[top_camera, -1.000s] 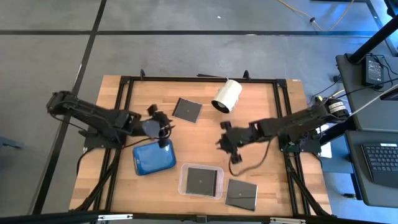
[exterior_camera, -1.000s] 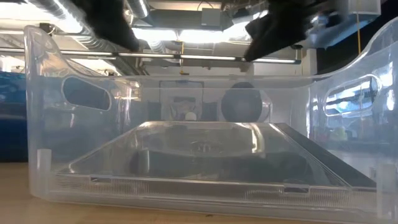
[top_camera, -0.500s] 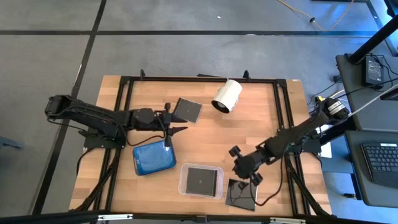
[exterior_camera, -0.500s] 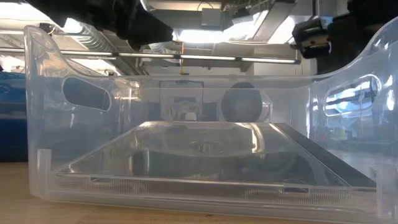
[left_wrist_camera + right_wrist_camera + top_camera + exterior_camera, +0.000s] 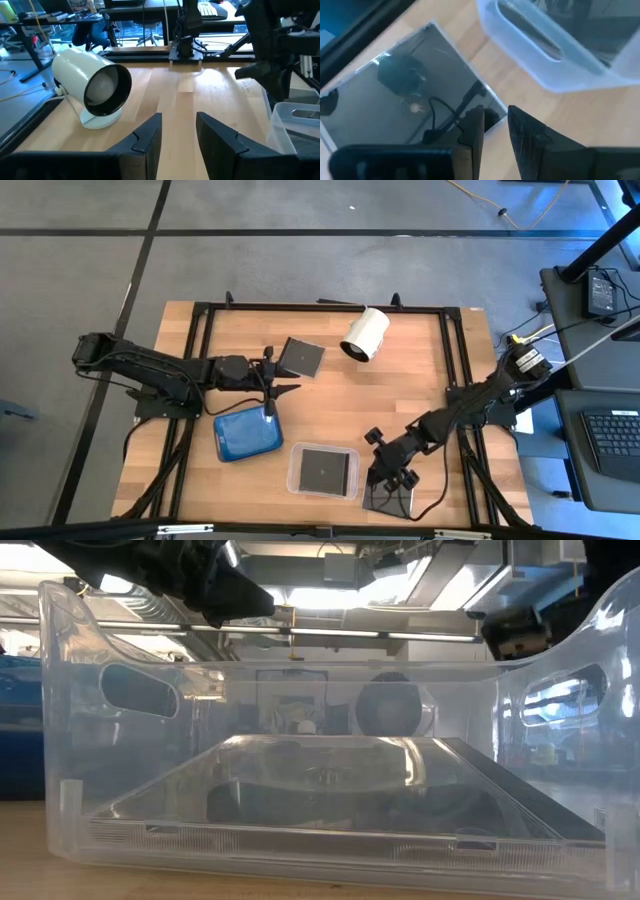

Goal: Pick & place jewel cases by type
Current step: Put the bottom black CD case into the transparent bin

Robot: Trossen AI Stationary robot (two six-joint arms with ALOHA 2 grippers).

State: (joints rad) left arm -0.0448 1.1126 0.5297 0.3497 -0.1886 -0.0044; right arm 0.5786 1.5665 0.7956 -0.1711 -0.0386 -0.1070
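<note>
A dark jewel case (image 5: 390,496) lies flat near the table's front right. My right gripper (image 5: 387,477) slants down over its far left corner (image 5: 482,97), fingers a narrow gap apart (image 5: 495,117); no touch shows. Another dark case (image 5: 324,469) lies in the clear tray (image 5: 294,480), and a third (image 5: 300,356) lies flat farther back. My left gripper (image 5: 283,380) hangs level above the table, between that case and the blue rounded tray (image 5: 247,432). It points toward the table's right side, and its open fingers (image 5: 178,125) hold nothing.
The white cylinder (image 5: 365,333) stands tilted on a round base at the far middle. The clear tray's wall (image 5: 555,45) stands right beside the front case. A black frame rail (image 5: 320,307) runs round the wooden table. Bare wood (image 5: 400,380) shows in the middle right.
My right gripper has swung from the table's middle toward the near edge and sunk over the front right case. My left gripper has tipped up from pointing down over the blue tray to level, shifting a little toward the right, then kept still.
</note>
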